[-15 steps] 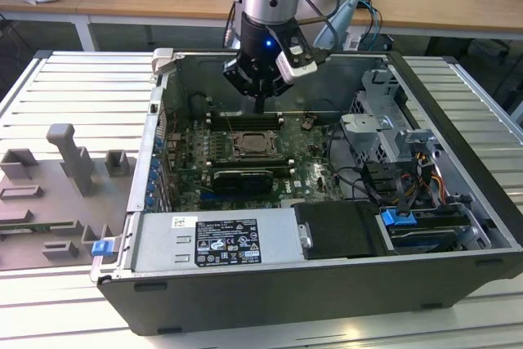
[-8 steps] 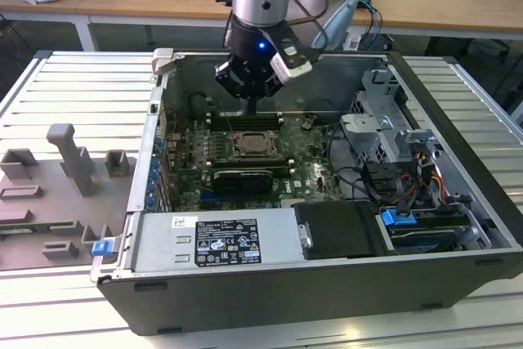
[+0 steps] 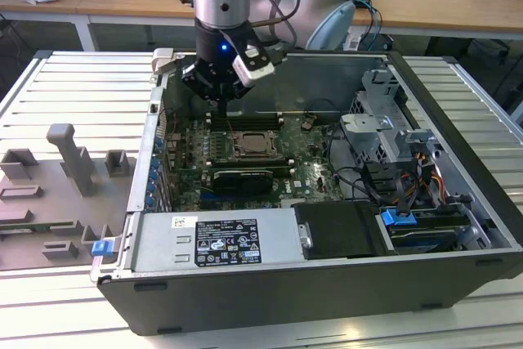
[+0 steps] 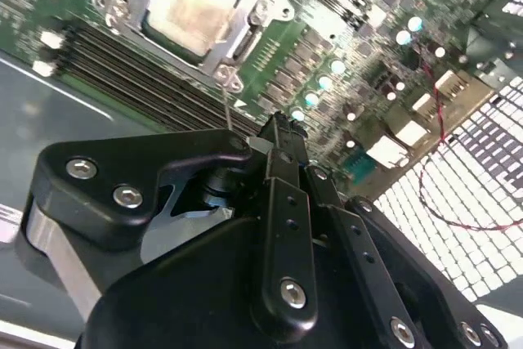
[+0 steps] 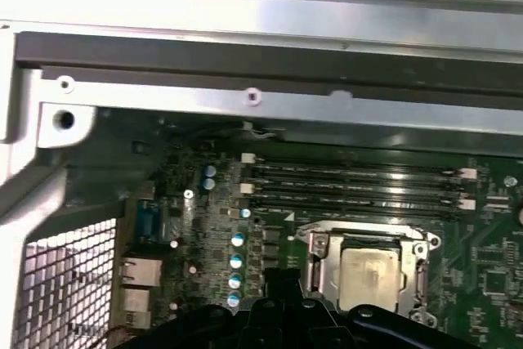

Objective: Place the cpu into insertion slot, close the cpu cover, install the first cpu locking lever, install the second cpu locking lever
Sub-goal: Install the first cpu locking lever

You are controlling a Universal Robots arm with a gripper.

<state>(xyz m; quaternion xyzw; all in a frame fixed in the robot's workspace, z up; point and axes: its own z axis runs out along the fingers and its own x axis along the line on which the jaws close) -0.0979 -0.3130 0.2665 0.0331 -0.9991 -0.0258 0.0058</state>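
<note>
The cpu (image 3: 256,145) (image 4: 189,6) (image 5: 369,272) lies flat in the insertion slot (image 3: 237,153), pale silver top up. The cpu cover (image 4: 239,32) (image 5: 315,261) lies down around it as a silvery frame. From the slot's corner a thin metal lever rod (image 4: 228,108) rises towards my gripper. My gripper (image 3: 223,109) (image 4: 282,127) hangs inside the open computer case over the memory slots (image 3: 245,121), just behind the insertion slot and nearer the exterior view's left. Its black fingers are shut together with nothing between them.
A long black card (image 3: 242,177) lies just in front of the slot. The power supply (image 3: 204,239) fills the case's front. Drive cage (image 3: 384,132) and cables (image 3: 409,173) sit at the exterior view's right. A grey fixture (image 3: 73,161) stands outside the case.
</note>
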